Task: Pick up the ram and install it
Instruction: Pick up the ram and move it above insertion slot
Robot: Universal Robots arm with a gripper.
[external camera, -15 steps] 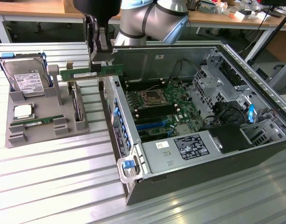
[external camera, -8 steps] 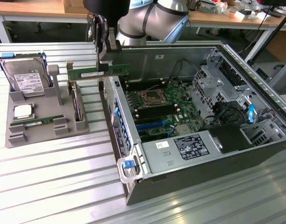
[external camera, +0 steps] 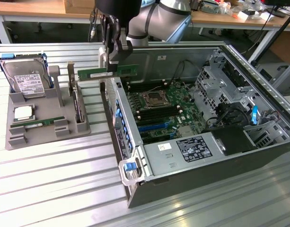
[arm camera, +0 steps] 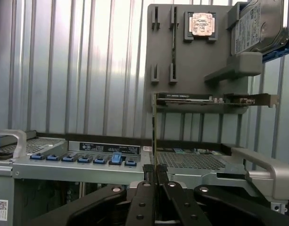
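Ribbed metal counter (external camera: pixel 50 179) carrying a grey tray (external camera: pixel 21 137) at the exterior view's left, stocked with a hard drive (external camera: pixel 26 80), a processor chip (external camera: pixel 22 112) and a second memory stick (external camera: pixel 38 124). Open computer case (external camera: pixel 206 170) at the right, motherboard (external camera: pixel 163 109) exposed. Pincer (external camera: pixel 111 66) pinching the ram (external camera: pixel 92 74), held level in the air over the case's left wall, between tray and motherboard.

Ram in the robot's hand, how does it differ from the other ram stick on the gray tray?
The held ram is airborne, clamped in the shut hand; the other ram rests in the gray tray. The held ram hangs at the open computer case's wall; the other ram lies beside the processor. Both are long green sticks.
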